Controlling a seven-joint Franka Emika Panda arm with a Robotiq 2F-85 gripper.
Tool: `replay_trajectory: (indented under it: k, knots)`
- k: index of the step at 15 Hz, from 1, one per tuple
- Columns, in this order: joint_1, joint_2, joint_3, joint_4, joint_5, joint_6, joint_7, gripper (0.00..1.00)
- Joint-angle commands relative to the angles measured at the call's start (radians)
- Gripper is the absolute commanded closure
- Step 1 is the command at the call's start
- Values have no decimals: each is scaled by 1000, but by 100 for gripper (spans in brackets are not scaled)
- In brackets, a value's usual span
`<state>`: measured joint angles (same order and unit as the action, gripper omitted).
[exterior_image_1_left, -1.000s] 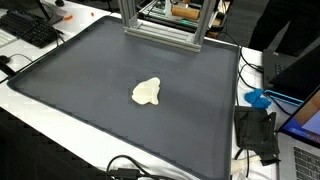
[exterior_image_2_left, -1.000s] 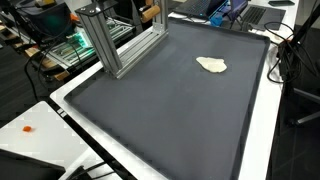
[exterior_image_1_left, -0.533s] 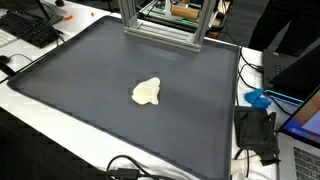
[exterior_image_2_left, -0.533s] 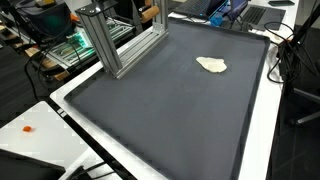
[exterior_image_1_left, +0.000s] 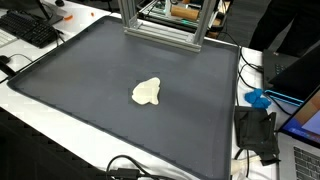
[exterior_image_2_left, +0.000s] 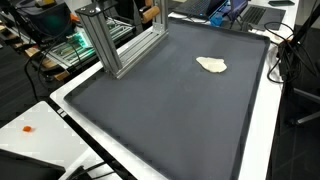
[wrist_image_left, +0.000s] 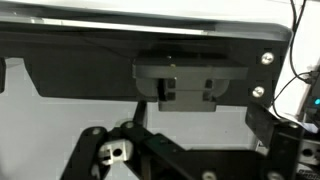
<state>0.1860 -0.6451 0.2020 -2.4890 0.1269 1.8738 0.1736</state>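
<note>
A small pale cream lump (exterior_image_1_left: 146, 92) lies alone near the middle of a dark grey mat (exterior_image_1_left: 80, 80); the same lump (exterior_image_2_left: 211, 65) shows toward the far side of the mat (exterior_image_2_left: 170, 110). No arm or gripper appears in either exterior view. In the wrist view my gripper (wrist_image_left: 185, 135) comes in from the bottom, its dark linkages spread wide apart left and right, with nothing between them. Ahead of it are a black bracket (wrist_image_left: 190, 84) and a pale surface. The lump is not in the wrist view.
An aluminium frame (exterior_image_1_left: 160, 25) stands at the mat's back edge, also seen from the side (exterior_image_2_left: 115, 40). A keyboard (exterior_image_1_left: 30, 28), a blue object (exterior_image_1_left: 258, 98), a black device (exterior_image_1_left: 257, 135), a laptop (exterior_image_1_left: 305, 145) and cables (exterior_image_1_left: 125, 170) ring the mat.
</note>
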Motion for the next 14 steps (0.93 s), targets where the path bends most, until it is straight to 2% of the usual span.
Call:
replay_trajectory:
  k: [1,8,14]
  knots:
    - [-25,56,13,64,-43,52,-13,0]
    - [-105,333,49,219,-125,320,164,0]
    - [-113,583,44,364,-245,394,374,0]
